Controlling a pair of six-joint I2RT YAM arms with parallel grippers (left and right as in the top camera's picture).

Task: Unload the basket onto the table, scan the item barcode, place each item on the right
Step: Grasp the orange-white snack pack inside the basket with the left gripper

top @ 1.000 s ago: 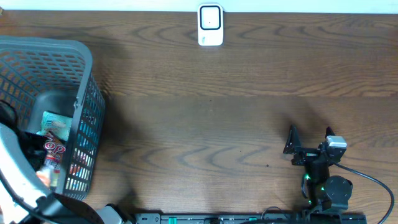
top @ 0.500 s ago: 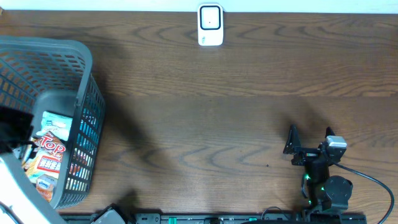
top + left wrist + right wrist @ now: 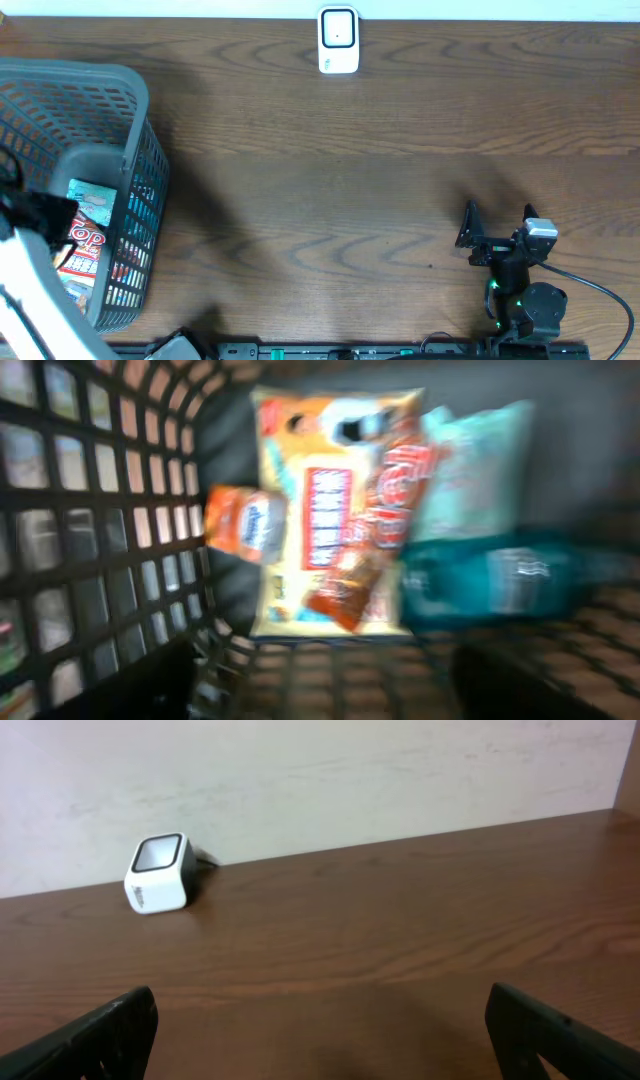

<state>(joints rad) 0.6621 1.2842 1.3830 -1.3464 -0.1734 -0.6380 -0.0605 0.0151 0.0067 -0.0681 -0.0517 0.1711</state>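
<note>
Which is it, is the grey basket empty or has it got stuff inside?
Not empty: inside the basket lie an orange snack packet, a teal packet and others.

Wooden table [image 3: 350, 200] with scanner [image 3: 338, 40] (far edge), grey basket [image 3: 148, 190]

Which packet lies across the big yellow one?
The narrow red packet, slanted over the yellow packet's right side. The small orange packet sits at its left edge; the pale teal packet and dark teal packet lie right of it.

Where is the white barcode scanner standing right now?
In the overhead view, the barcode scanner stands at the far edge of the table, near the middle, well right of the grey basket.
</note>
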